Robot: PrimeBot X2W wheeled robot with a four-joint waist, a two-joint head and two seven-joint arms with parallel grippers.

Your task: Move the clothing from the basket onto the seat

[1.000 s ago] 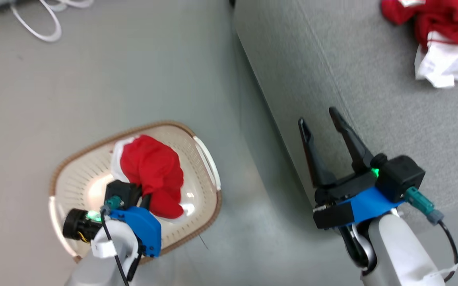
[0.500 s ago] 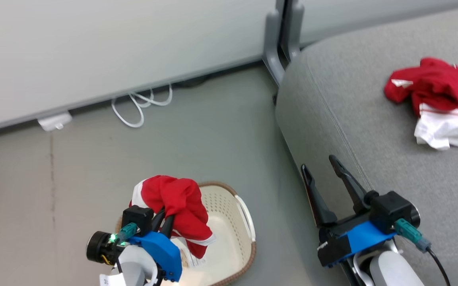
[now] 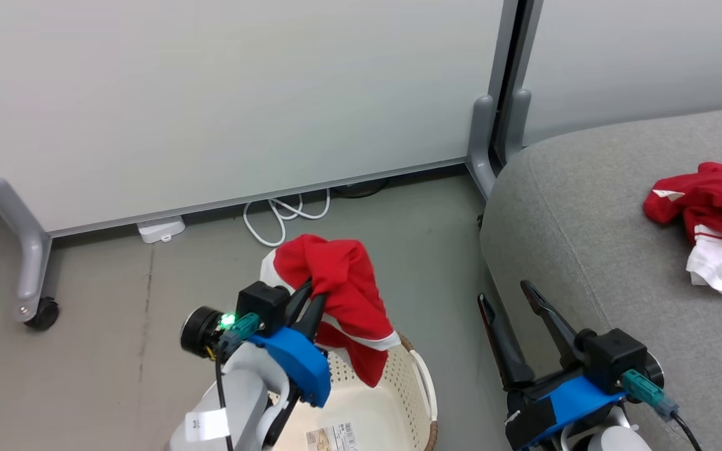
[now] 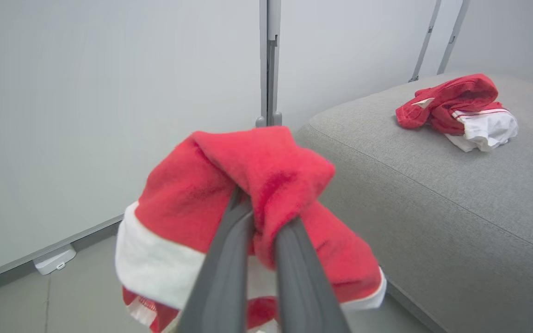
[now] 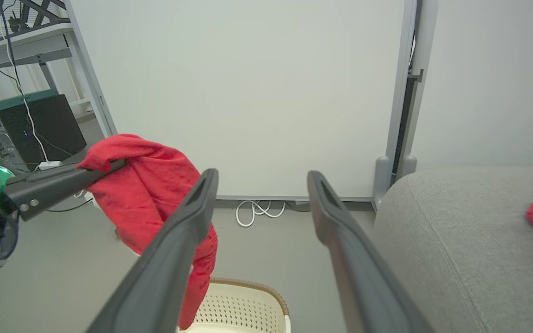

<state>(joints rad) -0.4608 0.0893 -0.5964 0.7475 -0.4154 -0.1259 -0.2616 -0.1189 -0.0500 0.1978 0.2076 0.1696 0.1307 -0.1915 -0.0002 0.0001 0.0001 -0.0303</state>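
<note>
The barcode sticker (image 3: 334, 436) on the floor of the one basket (image 3: 422, 389) is too small to read. There are two pieces of clothing. A red garment (image 3: 348, 282) hangs above the basket, clamped in the left claw (image 3: 309, 299) (fingers nearly together). A red-and-white heap (image 3: 712, 200) lies on the seat (image 3: 586, 238). The right claw (image 3: 504, 292) gapes wide, empty.

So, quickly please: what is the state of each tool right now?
Left tool: closed on the red garment, which hangs over the basket.
Right tool: open, holding nothing.
</note>
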